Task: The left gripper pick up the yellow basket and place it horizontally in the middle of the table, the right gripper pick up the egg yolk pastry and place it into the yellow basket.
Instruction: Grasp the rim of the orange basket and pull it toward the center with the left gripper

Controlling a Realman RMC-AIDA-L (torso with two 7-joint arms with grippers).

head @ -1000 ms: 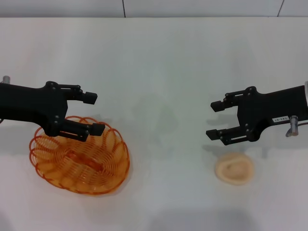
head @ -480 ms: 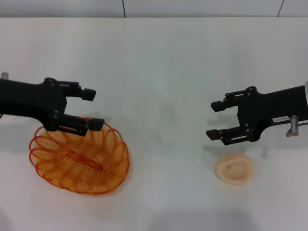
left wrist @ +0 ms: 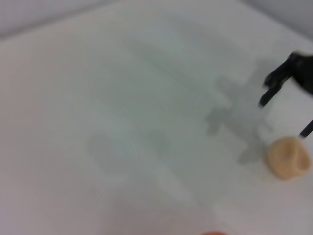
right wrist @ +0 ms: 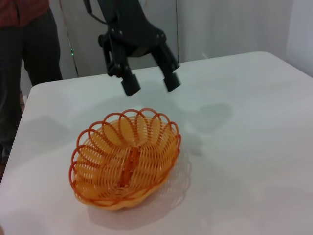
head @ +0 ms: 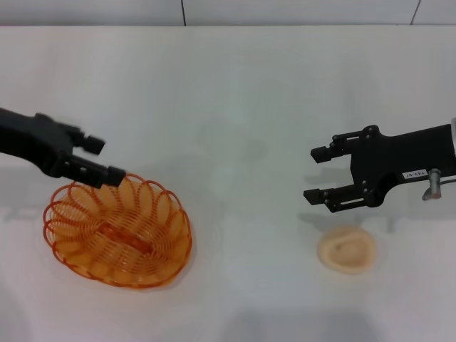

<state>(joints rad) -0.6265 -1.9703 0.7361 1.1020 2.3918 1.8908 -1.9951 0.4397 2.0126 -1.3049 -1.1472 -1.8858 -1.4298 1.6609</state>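
The yellow basket (head: pixel 117 231) rests on the white table (head: pixel 235 107) at the near left, its long side slanting a little. My left gripper (head: pixel 107 159) hovers open and empty just beyond the basket's far left rim. In the right wrist view the same basket (right wrist: pixel 126 159) sits below the left gripper (right wrist: pixel 149 84), whose fingers are spread apart. The egg yolk pastry (head: pixel 347 249) lies at the near right. My right gripper (head: pixel 314 174) hangs open just behind it, empty. The left wrist view also catches the pastry (left wrist: pixel 289 157).
A person in dark trousers (right wrist: pixel 24 49) stands beyond the table's far end in the right wrist view. The table's back edge meets a tiled wall (head: pixel 299 11). White surface stretches between the basket and the pastry.
My left gripper has drawn back to the left, from over the basket to beyond its far left rim, still open. The basket, the pastry and the right gripper have stayed put.
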